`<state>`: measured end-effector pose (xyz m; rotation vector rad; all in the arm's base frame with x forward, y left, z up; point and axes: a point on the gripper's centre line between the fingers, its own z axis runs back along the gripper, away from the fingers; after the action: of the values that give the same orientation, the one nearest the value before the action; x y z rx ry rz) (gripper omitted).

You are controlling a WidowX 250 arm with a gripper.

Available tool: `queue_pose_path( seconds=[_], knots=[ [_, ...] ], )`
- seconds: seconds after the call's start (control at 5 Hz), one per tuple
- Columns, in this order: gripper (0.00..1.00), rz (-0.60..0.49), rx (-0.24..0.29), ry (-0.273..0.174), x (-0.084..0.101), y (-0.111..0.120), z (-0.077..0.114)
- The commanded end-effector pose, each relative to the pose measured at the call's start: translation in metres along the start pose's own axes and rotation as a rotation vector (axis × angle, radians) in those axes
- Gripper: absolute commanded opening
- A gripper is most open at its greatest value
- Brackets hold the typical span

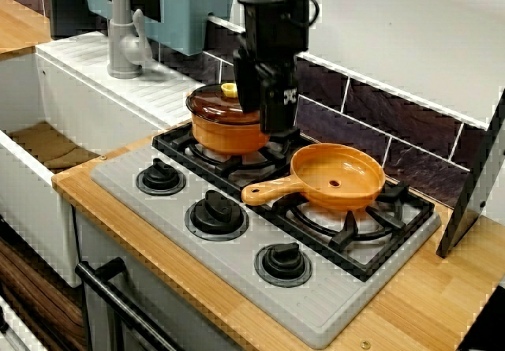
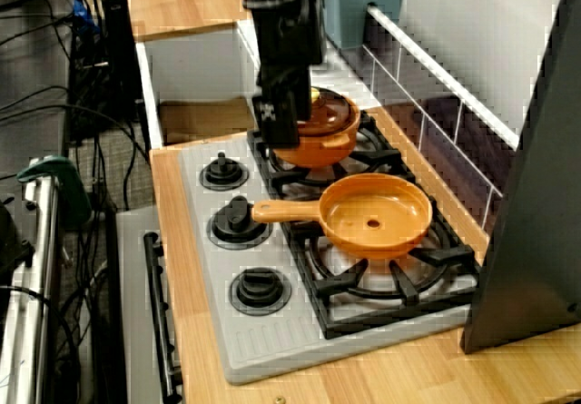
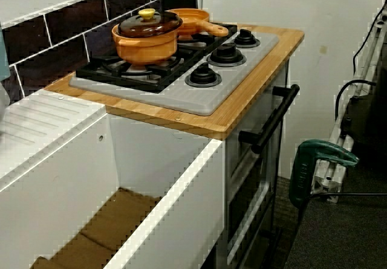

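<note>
From the stove's front: the gripper (image 1: 274, 124) hangs at the near side of the lidded pot (image 1: 225, 136); I cannot tell whether it is open or closed. A pan (image 1: 338, 179) lies just beside it.

From the side: the pot (image 2: 320, 150) sits right behind the gripper (image 2: 280, 133).

From the sink: the pot (image 3: 147, 45) stands on the stove (image 3: 181, 93).

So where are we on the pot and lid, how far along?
Done: the lid sits closed on the orange pot, and the pan beside it is empty. In hand: nothing that shows. The gripper hangs close by the pot, and its jaws are too dark to read. Left: any grasp of lid or pot, since no contact shows yet.
</note>
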<state>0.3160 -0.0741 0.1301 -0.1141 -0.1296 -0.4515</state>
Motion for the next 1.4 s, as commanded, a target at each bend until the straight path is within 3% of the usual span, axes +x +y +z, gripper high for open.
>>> queue_pose_path(
  seconds=[0.0, 0.4, 0.6, 1.2],
  knots=[
    [1.00, -0.008, 0.050, -0.113, 0.004, 0.013, 0.045],
    [1.00, 0.084, 0.120, -0.165, 0.003, 0.049, 0.069],
    [1.00, 0.132, 0.110, -0.181, 0.000, 0.068, 0.076],
    [1.00, 0.112, 0.111, -0.137, 0.004, 0.071, 0.052]
  ],
)
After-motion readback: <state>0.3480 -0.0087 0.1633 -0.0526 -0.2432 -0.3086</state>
